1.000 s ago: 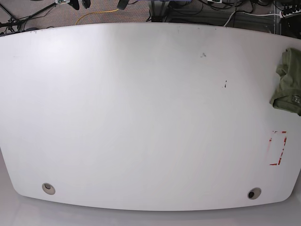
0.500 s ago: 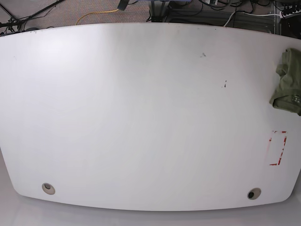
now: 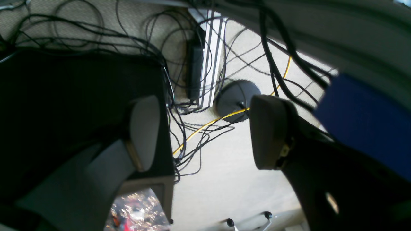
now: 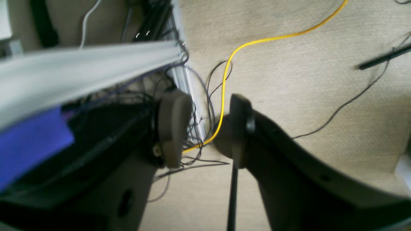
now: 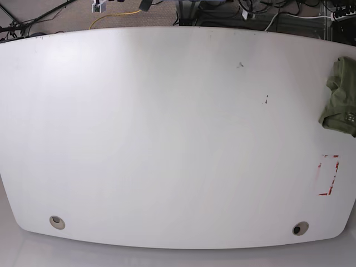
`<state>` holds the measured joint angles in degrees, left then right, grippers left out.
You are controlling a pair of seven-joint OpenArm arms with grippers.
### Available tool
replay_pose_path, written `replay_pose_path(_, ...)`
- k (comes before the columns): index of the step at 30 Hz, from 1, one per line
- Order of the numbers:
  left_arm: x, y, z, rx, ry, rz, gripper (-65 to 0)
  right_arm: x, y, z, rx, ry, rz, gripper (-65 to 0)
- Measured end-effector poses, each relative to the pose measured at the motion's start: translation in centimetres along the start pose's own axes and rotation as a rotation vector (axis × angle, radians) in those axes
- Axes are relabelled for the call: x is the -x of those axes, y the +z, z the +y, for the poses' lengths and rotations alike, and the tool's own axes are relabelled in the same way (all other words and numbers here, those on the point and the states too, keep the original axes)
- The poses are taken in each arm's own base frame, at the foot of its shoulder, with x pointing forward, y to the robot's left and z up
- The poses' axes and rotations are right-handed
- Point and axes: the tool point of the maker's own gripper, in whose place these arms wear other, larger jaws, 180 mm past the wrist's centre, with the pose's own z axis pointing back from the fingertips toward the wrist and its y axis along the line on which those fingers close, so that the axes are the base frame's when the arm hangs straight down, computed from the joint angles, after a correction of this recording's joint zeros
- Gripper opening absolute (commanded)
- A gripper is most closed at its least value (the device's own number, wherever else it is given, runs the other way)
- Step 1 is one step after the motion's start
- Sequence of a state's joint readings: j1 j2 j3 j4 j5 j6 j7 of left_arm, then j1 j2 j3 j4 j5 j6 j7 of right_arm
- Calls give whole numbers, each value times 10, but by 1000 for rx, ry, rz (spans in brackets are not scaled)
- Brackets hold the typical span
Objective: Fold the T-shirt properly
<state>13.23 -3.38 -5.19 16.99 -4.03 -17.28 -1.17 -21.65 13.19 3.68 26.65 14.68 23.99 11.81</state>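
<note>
T-shirt [image 5: 342, 97] unmoved at table [image 5: 167, 139] edge, gripper in view past the far edge

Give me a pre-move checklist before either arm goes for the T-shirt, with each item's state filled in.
1. T-shirt in view on the table: ok, at the base view's right edge, partly cut off.
2. T-shirt spread flat: not ok, bunched.
3. Left gripper open and empty: ok.
4. Right gripper open and empty: ok.
5. Arms over the table: not ok, both wrist views show floor and cables.
6. Shirt's full extent: cannot tell.
</note>
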Motion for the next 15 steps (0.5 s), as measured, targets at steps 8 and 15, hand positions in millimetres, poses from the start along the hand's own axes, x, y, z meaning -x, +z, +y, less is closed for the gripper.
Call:
replay_pose_path(8, -25, -8, 1, -2, 19, 13, -247, -9, -19, -6, 61, 123, 73, -420)
replay_pose_path(15, -15, -5, 26, -140, -19, 48, -247, -4, -26, 1, 94, 204, 106, -419)
